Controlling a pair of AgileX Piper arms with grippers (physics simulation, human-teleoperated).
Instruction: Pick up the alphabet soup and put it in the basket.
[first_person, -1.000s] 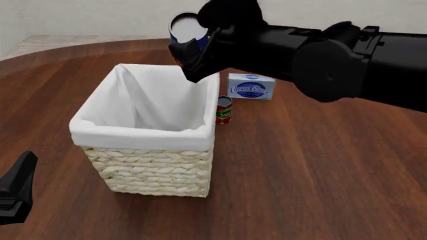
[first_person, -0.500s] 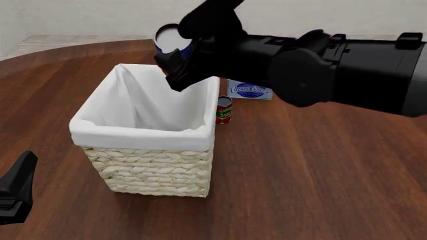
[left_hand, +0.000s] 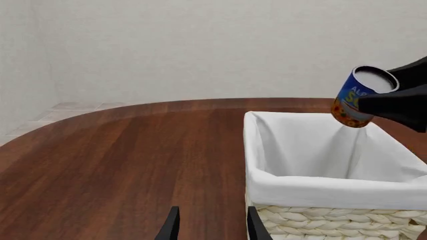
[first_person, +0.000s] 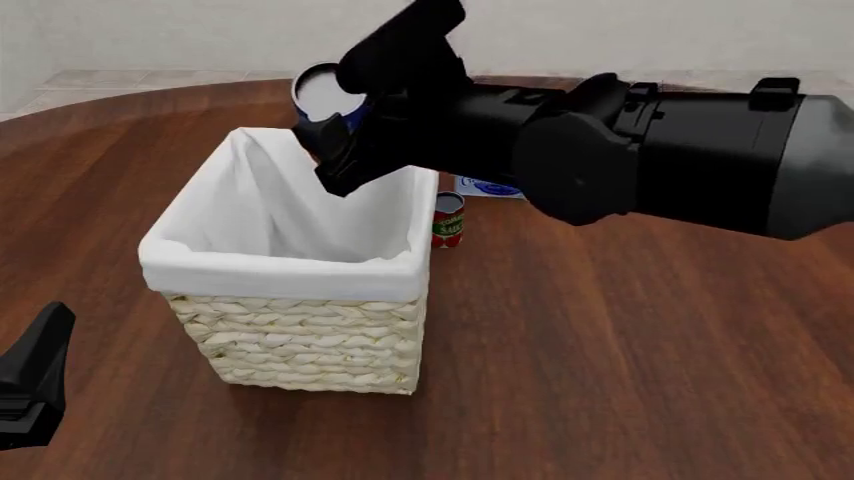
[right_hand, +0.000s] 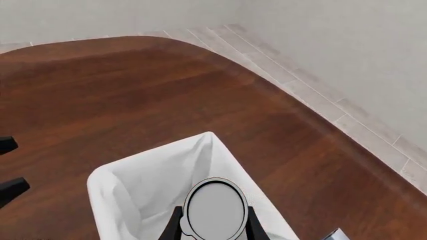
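The alphabet soup (first_person: 318, 92) is a blue and orange can with a pale top. My right gripper (first_person: 336, 135) is shut on it and holds it tilted in the air above the far side of the basket (first_person: 296, 330), a cream wicker box with a white lining. In the right wrist view the can top (right_hand: 215, 209) sits between my fingers, over the basket's lining (right_hand: 143, 187). In the left wrist view the can (left_hand: 359, 96) hangs above the basket (left_hand: 320, 185). My left gripper (left_hand: 212, 227) is open and empty, low near the table's front left (first_person: 34, 385).
A small red can with a green label (first_person: 449, 220) stands on the table right behind the basket's far right corner. A blue-and-white cream cheese box (first_person: 483, 186) lies beyond it, mostly hidden by my right arm. The wooden table (first_person: 641, 360) ends at a curved far edge.
My right arm has carried the can leftward, from above the basket's far right corner to above its far rim. The left gripper has not moved.
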